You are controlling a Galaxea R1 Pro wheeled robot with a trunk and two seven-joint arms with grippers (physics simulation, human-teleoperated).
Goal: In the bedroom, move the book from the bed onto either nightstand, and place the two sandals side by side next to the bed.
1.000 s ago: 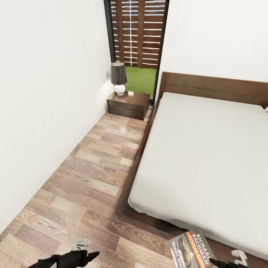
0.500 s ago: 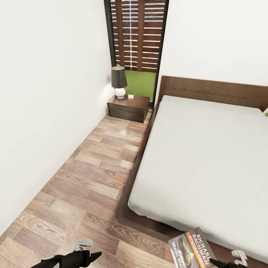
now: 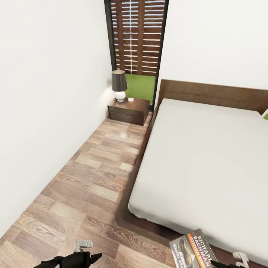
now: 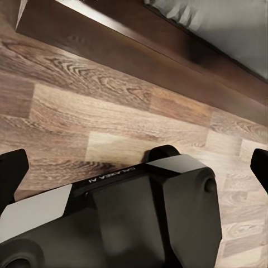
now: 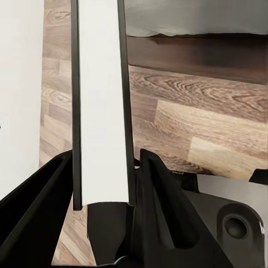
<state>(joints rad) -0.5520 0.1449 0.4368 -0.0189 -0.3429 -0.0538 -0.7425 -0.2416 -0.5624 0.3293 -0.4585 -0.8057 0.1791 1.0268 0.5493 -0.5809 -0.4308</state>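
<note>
Flanking bed [image 3: 208, 156]: wood-plank floor [image 3: 96, 175].

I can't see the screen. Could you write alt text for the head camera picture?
A paperback book is held by the right gripper at the bottom edge, over the corner of a low bed with a grey mattress. A wood-plank floor runs to a dark nightstand carrying a lamp, below a tall window.

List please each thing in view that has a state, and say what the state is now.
book: held edge-on between the right gripper's fingers, off the bed.
right gripper: shut on the book.
left gripper: open, holding nothing, above the floor.
nightstand: both drawers shut; lamp on top.
lamp: upright.
bed: mattress bare.
</note>
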